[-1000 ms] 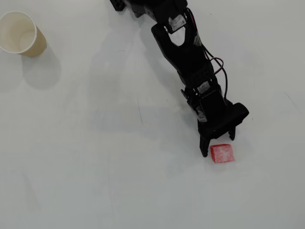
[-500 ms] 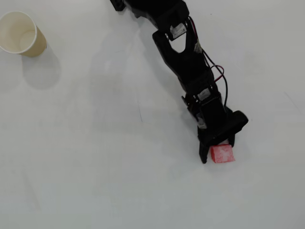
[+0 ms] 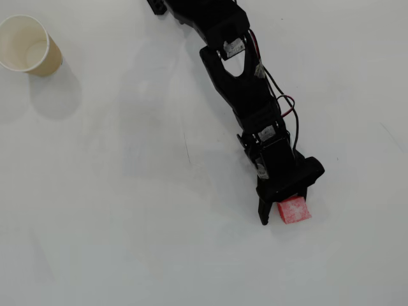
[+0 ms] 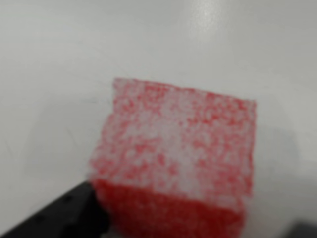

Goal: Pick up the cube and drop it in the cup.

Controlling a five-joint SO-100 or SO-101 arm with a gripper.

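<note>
The red cube [image 3: 294, 210] with its whitish speckled top lies on the white table at the lower right of the overhead view. My gripper [image 3: 286, 206] is down at it, jaws on either side. In the wrist view the cube [image 4: 173, 158] fills the lower middle of the frame. One black finger [image 4: 64, 213] touches its lower left corner. The other finger shows only as a dark sliver at the lower right, with a gap to the cube. The gripper looks open around the cube. The beige paper cup [image 3: 29, 46] stands upright at the far upper left, far from the gripper.
The black arm [image 3: 242, 83] stretches from the top centre down to the cube, with red and black wires along it. The white table [image 3: 127, 191] lies between the cube and the cup.
</note>
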